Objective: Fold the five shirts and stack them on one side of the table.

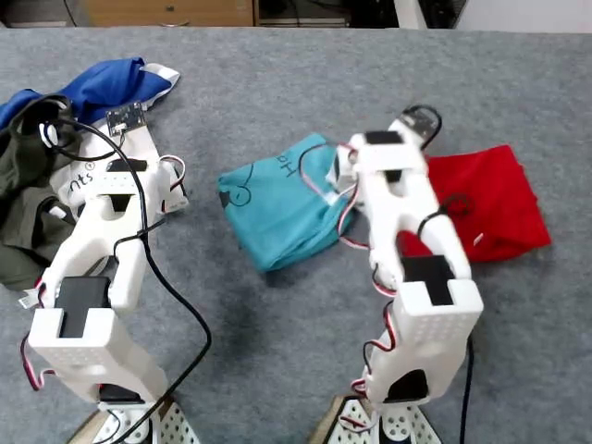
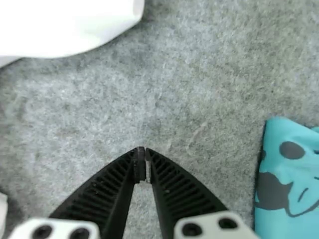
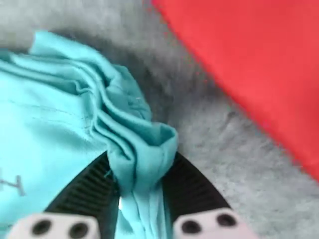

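A folded teal shirt (image 1: 277,208) lies mid-table on the grey carpet. My right gripper (image 3: 142,172) is shut on a bunched edge of the teal shirt (image 3: 65,119), at the side facing the folded red shirt (image 1: 486,199), which lies right of the arm. The red shirt (image 3: 254,64) fills one corner of the right wrist view. My left gripper (image 2: 142,164) is shut on nothing, hovering over bare carpet between a white shirt (image 2: 65,22) and the teal shirt (image 2: 289,179). A pile of blue (image 1: 102,88), white (image 1: 88,176) and dark green (image 1: 23,199) shirts sits at the far left.
Black cables (image 1: 157,268) trail across the carpet from the left arm. A wooden cabinet (image 1: 166,11) stands beyond the table's far edge. Open carpet (image 1: 277,342) lies in front of the teal shirt, between the two arm bases.
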Robot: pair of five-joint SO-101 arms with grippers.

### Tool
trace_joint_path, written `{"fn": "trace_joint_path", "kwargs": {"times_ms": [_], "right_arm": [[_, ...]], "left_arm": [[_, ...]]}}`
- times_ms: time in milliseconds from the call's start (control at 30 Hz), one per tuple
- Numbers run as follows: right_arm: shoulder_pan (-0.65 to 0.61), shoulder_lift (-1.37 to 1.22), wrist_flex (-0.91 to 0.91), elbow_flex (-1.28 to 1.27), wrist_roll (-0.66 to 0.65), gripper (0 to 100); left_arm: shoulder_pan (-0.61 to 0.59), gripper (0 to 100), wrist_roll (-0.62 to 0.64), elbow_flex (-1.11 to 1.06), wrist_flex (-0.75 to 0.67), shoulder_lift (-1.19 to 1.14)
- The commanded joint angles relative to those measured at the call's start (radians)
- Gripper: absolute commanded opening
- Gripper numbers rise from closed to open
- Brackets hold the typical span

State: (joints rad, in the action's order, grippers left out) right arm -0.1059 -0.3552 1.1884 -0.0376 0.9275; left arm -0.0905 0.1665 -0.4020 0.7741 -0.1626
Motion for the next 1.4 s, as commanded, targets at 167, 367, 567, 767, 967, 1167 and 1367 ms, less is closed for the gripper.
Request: {"fn": "trace_joint_path", "kwargs": {"times_ms": [167, 367, 567, 767, 967, 1167, 1367], "right_arm": [[0.237, 0.005, 0.209, 0.38, -0.132, 0.4], [0.403, 0.005, 0.288, 0.499, -0.222, 0.4], [0.567, 0.002, 0.304, 0.516, -0.298, 0.4], [0.68, -0.001, 0.302, 0.49, -0.351, 0.4], [0.717, -0.001, 0.302, 0.441, -0.376, 0.4], [0.708, -0.002, 0.296, 0.418, -0.44, 0.6], [0.699, -0.001, 0.304, 0.417, -0.502, 20.4]], "left_arm": [[-0.003, 2, -0.002, 0.043, -0.011, 0.005], [-0.003, 2, -0.002, 0.043, -0.011, 0.005], [-0.003, 2, -0.003, 0.043, -0.011, 0.005], [-0.003, 2, -0.003, 0.043, -0.011, 0.005], [-0.003, 2, -0.003, 0.043, -0.011, 0.005], [-0.003, 2, -0.003, 0.043, -0.011, 0.005], [-0.003, 2, -0.003, 0.043, -0.011, 0.005]]}}
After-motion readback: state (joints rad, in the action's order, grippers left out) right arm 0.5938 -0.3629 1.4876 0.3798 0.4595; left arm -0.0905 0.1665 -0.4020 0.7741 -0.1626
